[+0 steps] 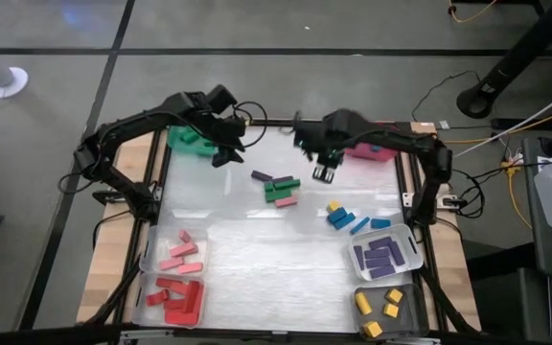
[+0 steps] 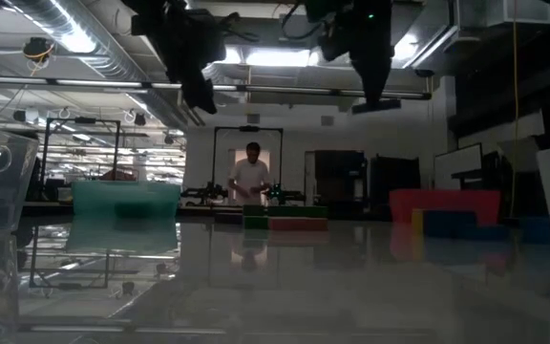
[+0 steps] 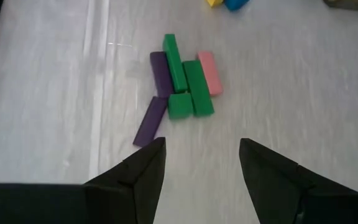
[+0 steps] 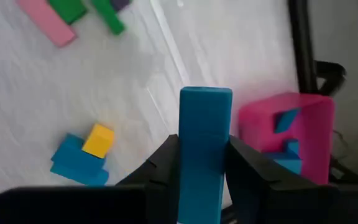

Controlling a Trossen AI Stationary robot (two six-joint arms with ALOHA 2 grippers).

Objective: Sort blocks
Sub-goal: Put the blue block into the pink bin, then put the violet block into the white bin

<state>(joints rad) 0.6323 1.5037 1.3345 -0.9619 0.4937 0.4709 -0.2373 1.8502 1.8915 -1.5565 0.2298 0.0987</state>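
Though partly hidden, blue block (image 4: 204,155) between right hand (image 4: 204,180) fingers.

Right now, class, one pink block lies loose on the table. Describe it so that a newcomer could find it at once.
Start at the middle of the white table, where a small cluster of green blocks and purple blocks lies between the two arms. The pink block lies flat along the cluster's edge, touching a green bar. It is the only pink piece there.
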